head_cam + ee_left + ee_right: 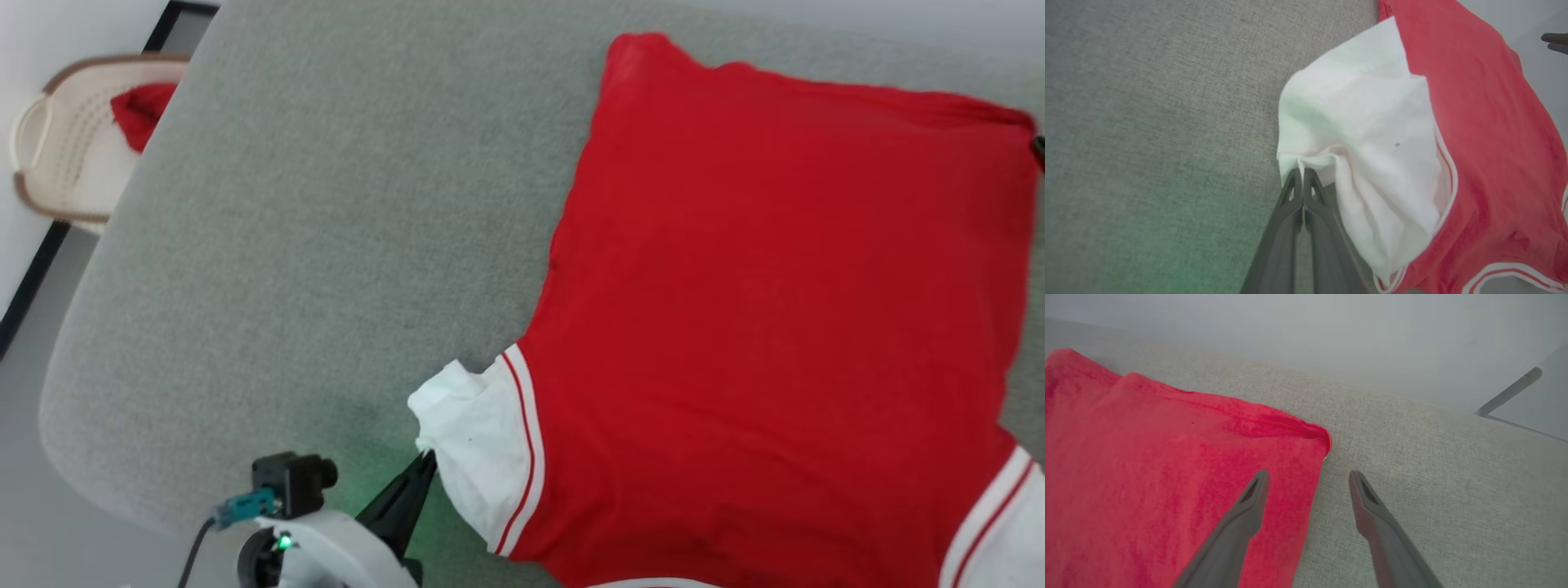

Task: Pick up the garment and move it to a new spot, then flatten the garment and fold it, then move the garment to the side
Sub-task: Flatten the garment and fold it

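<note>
Left fingers pinch the white sleeve of the spread jersey, right fingers stand wide at its corner; folding looks not yet begun.

The garment runs off the head view's bottom and right edges.

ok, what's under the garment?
The garment lies spread on the grey padded surface, which shows around its edges. The part directly beneath the cloth is covered, so anything else there can't be seen.
</note>
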Motion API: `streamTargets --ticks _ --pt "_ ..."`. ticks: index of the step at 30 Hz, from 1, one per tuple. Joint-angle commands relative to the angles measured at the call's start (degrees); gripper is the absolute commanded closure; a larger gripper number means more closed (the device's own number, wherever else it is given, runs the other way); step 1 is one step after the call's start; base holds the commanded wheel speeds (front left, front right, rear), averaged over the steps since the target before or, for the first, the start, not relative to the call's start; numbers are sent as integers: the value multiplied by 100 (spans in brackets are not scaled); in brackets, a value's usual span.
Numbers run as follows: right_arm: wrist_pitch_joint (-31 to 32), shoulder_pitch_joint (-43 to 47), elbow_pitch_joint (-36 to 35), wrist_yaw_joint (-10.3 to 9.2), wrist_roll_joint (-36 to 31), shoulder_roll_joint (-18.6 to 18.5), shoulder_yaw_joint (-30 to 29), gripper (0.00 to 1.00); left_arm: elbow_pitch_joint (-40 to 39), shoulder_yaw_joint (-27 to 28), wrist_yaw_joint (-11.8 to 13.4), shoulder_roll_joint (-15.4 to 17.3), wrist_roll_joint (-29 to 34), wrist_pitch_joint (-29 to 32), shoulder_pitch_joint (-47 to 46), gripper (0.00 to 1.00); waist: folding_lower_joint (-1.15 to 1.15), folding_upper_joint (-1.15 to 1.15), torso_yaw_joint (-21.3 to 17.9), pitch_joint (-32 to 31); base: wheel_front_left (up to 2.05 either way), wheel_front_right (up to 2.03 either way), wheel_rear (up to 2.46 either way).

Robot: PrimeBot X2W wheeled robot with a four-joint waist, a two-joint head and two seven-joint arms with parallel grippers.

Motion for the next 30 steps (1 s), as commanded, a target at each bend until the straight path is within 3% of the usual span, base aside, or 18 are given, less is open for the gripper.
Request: streamTargets --ticks 1,12,13,14,23,30 --pt "69 -159 149 -4 -65 13 -27 0 45 -21 -57 -68 63 -5 -117 100 0 0 221 250 0 0 0" --pt "800 -943 1856 -3 -508 470 -783 0 530 -163 -369 -439 86 -27 -484 100 0 0 495 598 0 0 0" --pt "918 -972 1985 0 -568 530 -795 64 571 -164 -392 -464 77 -29 -502 100 0 0 511 612 0 0 0" --pt "1017 -1004 2093 1 -634 580 -805 100 610 -167 -404 -482 69 -39 -511 100 0 0 523 618 0 0 0" --pt "1070 -1438 2281 0 -1049 681 -933 100 907 -111 -471 -528 -5 -123 -512 100 0 0 437 556 0 0 0" --pt "1053 -1433 1856 0 -811 724 -648 100 932 -4 -388 -407 -27 -210 -393 100 0 0 144 346 0 0 0"
